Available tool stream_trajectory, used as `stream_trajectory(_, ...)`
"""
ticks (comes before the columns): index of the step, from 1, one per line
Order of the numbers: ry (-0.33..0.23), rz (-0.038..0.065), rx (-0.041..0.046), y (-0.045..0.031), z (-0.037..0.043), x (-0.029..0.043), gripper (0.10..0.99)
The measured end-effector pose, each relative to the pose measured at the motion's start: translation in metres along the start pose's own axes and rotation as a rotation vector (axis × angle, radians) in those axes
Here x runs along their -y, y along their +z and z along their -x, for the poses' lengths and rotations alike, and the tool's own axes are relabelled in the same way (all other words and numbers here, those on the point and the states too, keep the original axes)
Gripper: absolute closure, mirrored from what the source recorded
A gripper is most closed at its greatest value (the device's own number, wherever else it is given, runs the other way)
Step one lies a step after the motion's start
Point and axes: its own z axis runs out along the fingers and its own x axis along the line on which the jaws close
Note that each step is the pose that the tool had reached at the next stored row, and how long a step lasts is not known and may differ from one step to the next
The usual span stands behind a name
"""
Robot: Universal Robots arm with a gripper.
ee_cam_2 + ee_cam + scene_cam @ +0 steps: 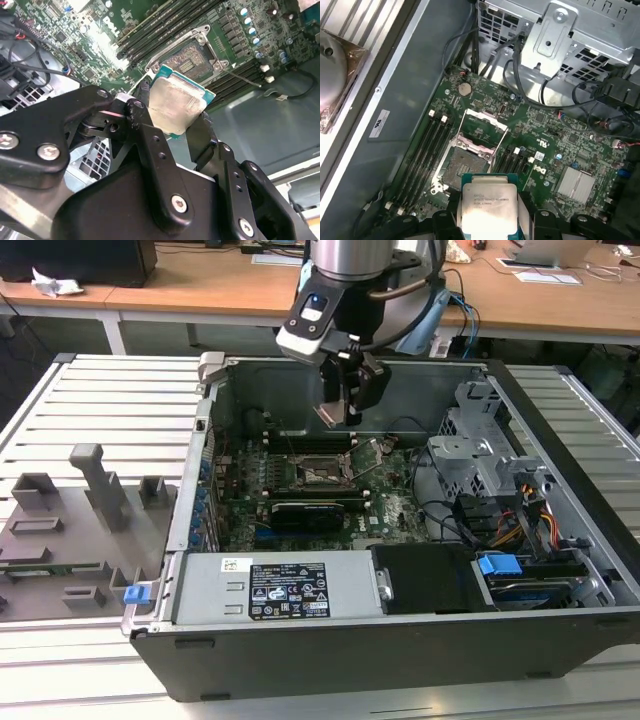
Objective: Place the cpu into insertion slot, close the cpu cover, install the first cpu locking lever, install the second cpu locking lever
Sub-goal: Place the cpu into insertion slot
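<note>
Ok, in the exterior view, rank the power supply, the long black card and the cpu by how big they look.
1. power supply
2. long black card
3. cpu, gripped in the end effector; plainly the smallest, even raised.

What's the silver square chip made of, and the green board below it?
The chip looks like dull metal on top, silvery-tan with soft glare, over a thin green edge. The board looks like glossy green circuit board, likely fibreglass, dotted with tiny parts.
</note>
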Motion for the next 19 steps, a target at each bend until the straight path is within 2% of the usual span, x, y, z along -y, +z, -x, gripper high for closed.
stream_trajectory(7, 0.162, 0.001, 0.0163, 0.0132, 0.0002, 0.0011, 0.549)
stream_trajectory(13, 0.222, -0.003, 0.0354, 0.0190, 0.0003, 0.0015, 0.549)
stream_trajectory(17, 0.245, -0.008, 0.0556, 0.0213, 0.0004, 0.0017, 0.549)
stream_trajectory(19, 0.269, -0.009, 0.0617, 0.0228, 0.0004, 0.0018, 0.549)
